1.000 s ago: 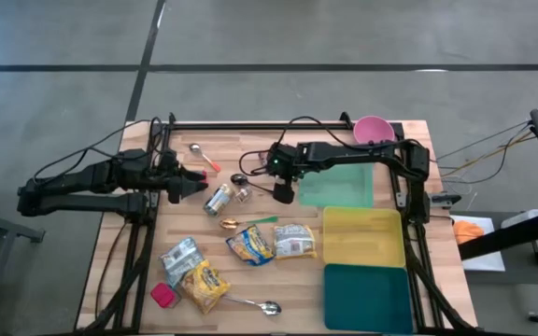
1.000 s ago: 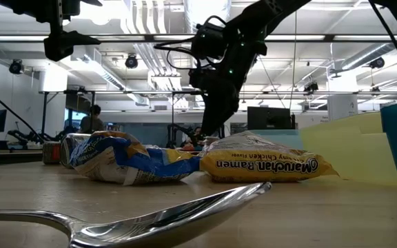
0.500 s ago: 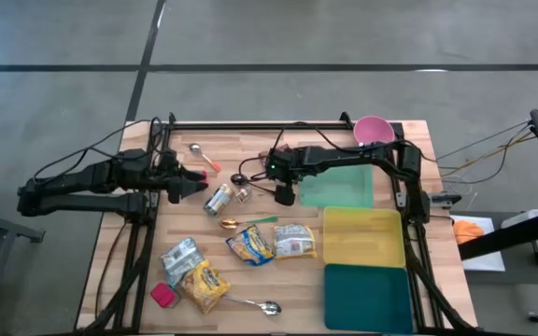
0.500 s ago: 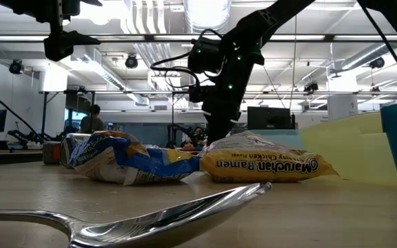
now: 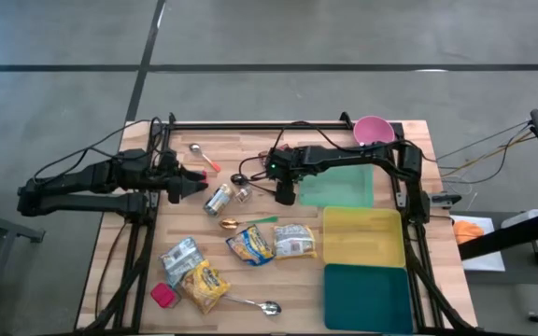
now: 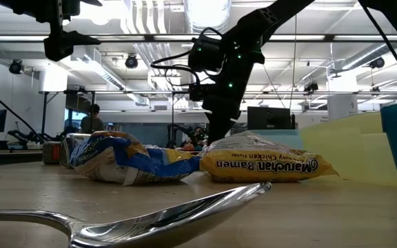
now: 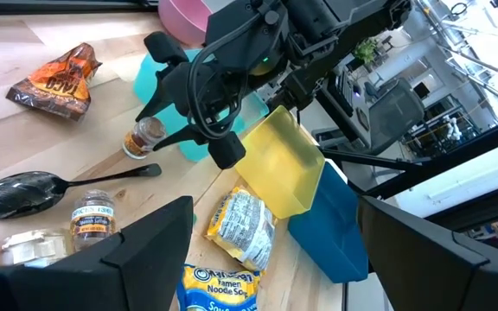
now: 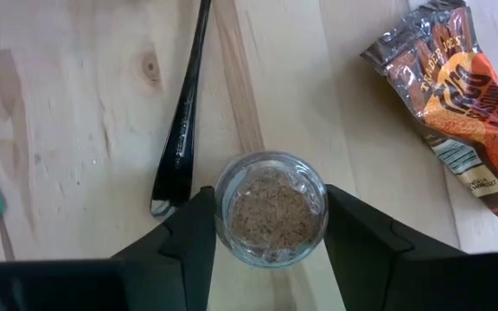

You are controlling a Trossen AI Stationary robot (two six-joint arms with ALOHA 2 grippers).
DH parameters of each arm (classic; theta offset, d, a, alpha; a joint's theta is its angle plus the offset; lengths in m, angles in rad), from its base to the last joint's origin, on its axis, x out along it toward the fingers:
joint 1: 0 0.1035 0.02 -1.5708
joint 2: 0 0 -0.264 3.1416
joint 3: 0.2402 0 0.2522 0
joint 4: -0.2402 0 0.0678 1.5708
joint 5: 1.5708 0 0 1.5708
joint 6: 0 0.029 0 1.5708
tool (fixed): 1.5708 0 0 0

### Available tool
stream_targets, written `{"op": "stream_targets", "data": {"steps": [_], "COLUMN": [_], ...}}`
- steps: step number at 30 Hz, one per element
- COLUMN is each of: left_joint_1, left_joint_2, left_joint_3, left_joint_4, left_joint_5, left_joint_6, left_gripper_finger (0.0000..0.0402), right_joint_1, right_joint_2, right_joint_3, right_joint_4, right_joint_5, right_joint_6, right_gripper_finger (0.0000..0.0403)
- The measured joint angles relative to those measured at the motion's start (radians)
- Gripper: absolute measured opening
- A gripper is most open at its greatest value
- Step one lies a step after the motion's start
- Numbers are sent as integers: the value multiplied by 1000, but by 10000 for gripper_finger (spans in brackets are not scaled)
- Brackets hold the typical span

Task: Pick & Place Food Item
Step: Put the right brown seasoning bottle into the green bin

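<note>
A small glass jar of brown granules (image 8: 271,207) stands upright on the wooden table, near its middle. My right gripper (image 8: 271,238) comes down on it from above, shut on it; the left wrist view shows the same jar (image 7: 143,136) under that gripper. In the high view my right gripper (image 5: 285,193) hides the jar. My left gripper (image 5: 199,180) hovers open above the table's left side with nothing between its fingers. A black spoon (image 8: 182,130) lies beside the jar. My right gripper pinches the jar's round glass wall (image 8: 223,216) between its two fingers, one on each opposite side. The fingers come steeply from above, pointing down. The jar stays upright with its bottom on the table.
A brown-orange snack packet (image 8: 461,112) lies close to the jar. A can (image 5: 218,199) and another small jar (image 5: 242,194) lie on their sides to the left. Ramen packets (image 5: 294,241) lie nearer the front. A green mat (image 5: 337,185), yellow tray (image 5: 362,236), teal tray (image 5: 367,297) and pink bowl (image 5: 374,129) fill the right.
My right gripper has come down a little over the jar and closed on it. The jar has stayed where it was on the table.
</note>
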State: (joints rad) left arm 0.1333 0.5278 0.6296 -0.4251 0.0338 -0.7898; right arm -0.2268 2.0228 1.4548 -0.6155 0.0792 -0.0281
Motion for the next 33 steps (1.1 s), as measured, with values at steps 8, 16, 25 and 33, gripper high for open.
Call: {"op": "stream_targets", "data": {"steps": [8, 16, 25, 33], "left_joint_1": [0, 0, 0, 0], "left_joint_2": [0, 0, 0, 0], "left_joint_3": [0, 0, 0, 0], "left_joint_4": [0, -3, -7, -26], "left_joint_5": [0, 0, 0, 3], "left_joint_6": [0, 0, 0, -1], "left_gripper_finger": [333, 333, 333, 333], "right_joint_1": [0, -18, -119, -224], "right_joint_2": [-60, -231, -360, -570], "right_joint_3": [0, 0, -64, -349], "right_joint_4": [-15, -63, -271, -186], "right_joint_5": [-63, -80, -80, -114], "right_joint_6": [90, 190, 240, 340], "right_gripper_finger": [167, 167, 167, 167]}}
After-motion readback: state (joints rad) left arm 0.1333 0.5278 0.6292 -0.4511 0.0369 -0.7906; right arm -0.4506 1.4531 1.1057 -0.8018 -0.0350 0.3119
